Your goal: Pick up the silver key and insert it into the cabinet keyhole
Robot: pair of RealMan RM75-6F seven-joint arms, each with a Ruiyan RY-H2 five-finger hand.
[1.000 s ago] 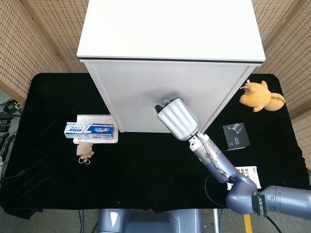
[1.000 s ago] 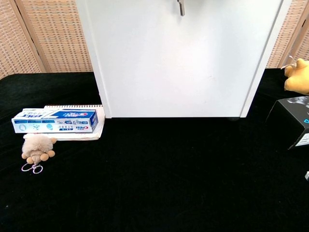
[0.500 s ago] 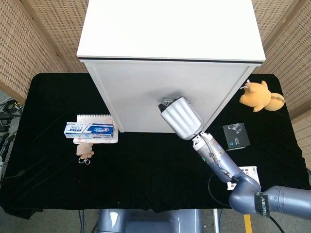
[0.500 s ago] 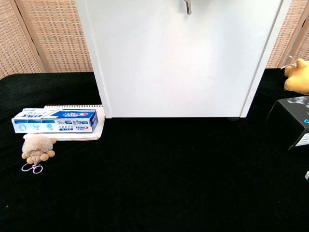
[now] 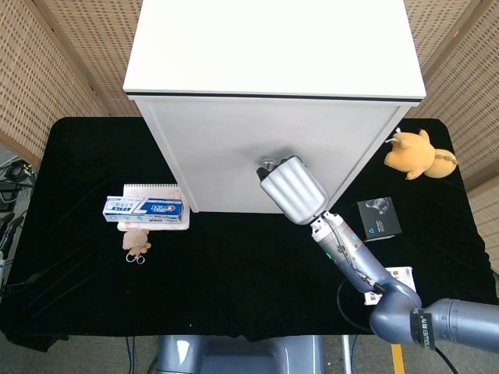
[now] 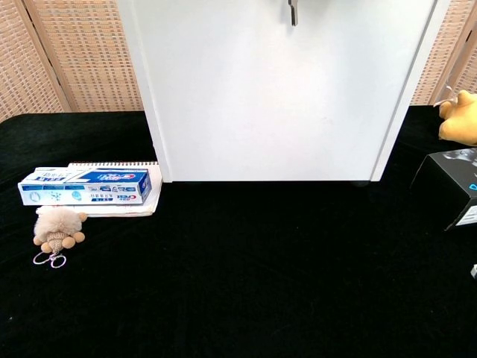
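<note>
Black cloth covers the table (image 5: pixel 234 273), with woven wicker screens (image 5: pixel 47 70) standing behind. Right hand (image 5: pixel 292 189), ribbed silver shell, is raised against the white cabinet (image 5: pixel 273 148) front; its fingers are curled in at the door, around a small metal part that appears to be the silver key (image 6: pixel 293 10), though the grip itself is hidden. In the chest view that part hangs at the picture's top edge. Left hand not seen. Further out: black box (image 5: pixel 378 219) and yellow plush toy (image 5: pixel 417 154) to the right; toothpaste box (image 5: pixel 146 208) on a spiral notepad (image 5: pixel 152 191), and a fluffy keyring (image 5: pixel 136 242), to the left.
</note>
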